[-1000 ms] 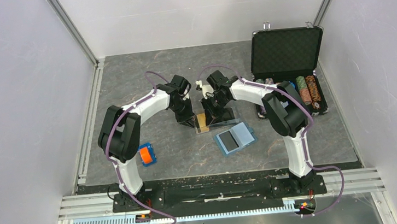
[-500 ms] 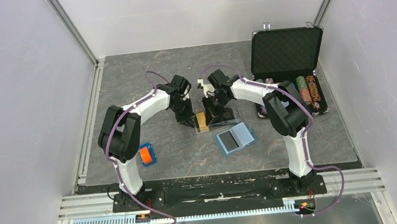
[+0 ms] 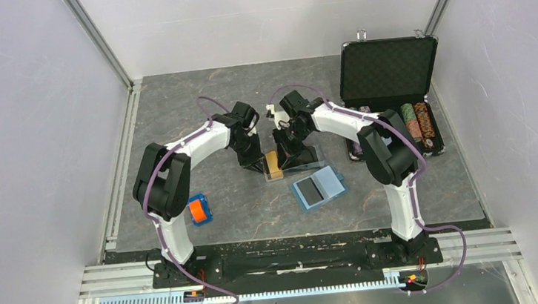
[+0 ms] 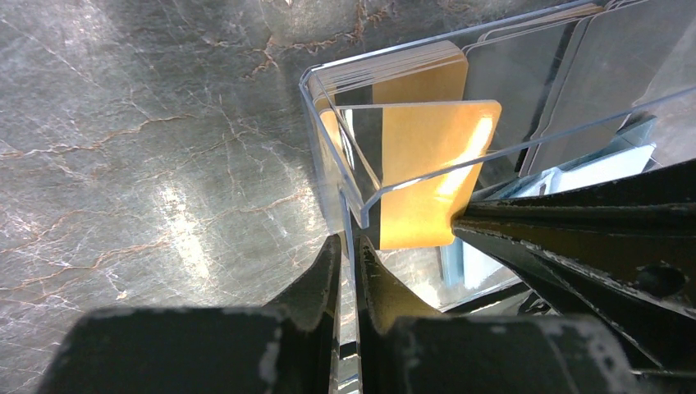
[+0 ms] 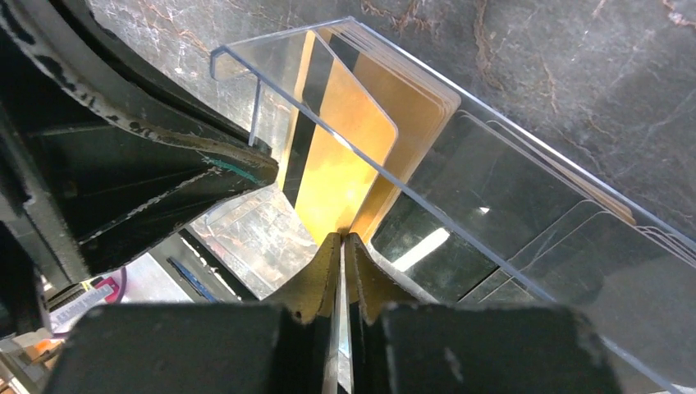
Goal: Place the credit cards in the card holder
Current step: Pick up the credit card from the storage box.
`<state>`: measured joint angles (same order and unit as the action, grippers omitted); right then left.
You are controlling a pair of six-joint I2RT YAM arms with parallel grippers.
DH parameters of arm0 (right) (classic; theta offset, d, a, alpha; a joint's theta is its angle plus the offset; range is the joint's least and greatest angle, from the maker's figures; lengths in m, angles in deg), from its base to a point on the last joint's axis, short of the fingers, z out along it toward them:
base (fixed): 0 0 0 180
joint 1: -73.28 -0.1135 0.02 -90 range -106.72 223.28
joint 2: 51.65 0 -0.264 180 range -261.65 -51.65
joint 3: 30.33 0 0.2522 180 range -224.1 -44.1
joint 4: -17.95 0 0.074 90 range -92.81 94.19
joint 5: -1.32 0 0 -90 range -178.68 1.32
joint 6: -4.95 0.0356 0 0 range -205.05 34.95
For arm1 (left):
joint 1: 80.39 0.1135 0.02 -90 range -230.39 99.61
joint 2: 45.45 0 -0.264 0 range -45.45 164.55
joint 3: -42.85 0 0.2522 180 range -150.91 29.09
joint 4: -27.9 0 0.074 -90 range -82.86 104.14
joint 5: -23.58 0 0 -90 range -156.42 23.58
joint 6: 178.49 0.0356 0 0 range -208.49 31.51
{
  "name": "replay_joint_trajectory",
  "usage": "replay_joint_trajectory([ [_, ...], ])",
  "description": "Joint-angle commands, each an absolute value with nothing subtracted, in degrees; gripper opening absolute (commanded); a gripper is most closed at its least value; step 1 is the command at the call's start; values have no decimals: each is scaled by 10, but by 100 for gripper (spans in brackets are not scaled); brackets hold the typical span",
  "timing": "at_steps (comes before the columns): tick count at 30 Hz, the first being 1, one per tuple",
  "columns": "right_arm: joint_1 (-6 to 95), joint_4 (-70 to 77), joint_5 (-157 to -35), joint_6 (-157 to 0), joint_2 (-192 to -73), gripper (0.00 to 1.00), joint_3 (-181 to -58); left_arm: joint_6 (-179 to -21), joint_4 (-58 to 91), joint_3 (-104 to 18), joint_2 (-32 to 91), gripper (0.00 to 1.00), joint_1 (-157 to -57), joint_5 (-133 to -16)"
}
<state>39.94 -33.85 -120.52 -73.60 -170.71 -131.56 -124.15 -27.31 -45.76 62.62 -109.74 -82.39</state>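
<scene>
**Top external view.** On the grey marbled counter [image 3: 196,122], the left fingers [image 3: 261,165] and right fingers [image 3: 284,158] meet over a clear plastic tray [image 3: 308,165] near the middle. Thin tan-orange credit cards [image 3: 273,165] stand in the tray's left end. The teal-blue folding card holder [image 3: 318,188] lies open, just beside the tray on its near right. A chunky orange-and-blue block [image 3: 198,210] sits at the near left, and an open black chip case [image 3: 392,73] stands at the far right.

**Left wrist view.** The left fingers [image 4: 332,271] are narrow, pinching the clear plastic tray [image 4: 328,164] by its end wall. One orange credit card [image 4: 427,164] stands apart from the stack [image 4: 402,66].

**Right wrist view.** The right fingers [image 5: 330,263] are closed on the lower edge of the orange credit card [image 5: 345,164], which bears a black stripe. Dark cards [image 5: 492,197] fill the tray's right part.
</scene>
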Motion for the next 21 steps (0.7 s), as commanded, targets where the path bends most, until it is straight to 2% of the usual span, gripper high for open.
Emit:
replay_joint_trajectory([
  [1,392,-307,-1248,-715,-1680,2,-1347,-1219,-273,-462,638,6,-1112,-835],
  [6,392,-290,-1264,-699,-1685,6,-1339,-1218,-273,-461,638,6,-1112,-834],
  [13,393,-301,-1220,-715,-1679,32,-1331,-1216,-273,-461,638,6,-1112,-835],
  [21,390,-334,-1176,-751,-1706,34,-1347,-1216,-273,-461,637,6,-1113,-836],
])
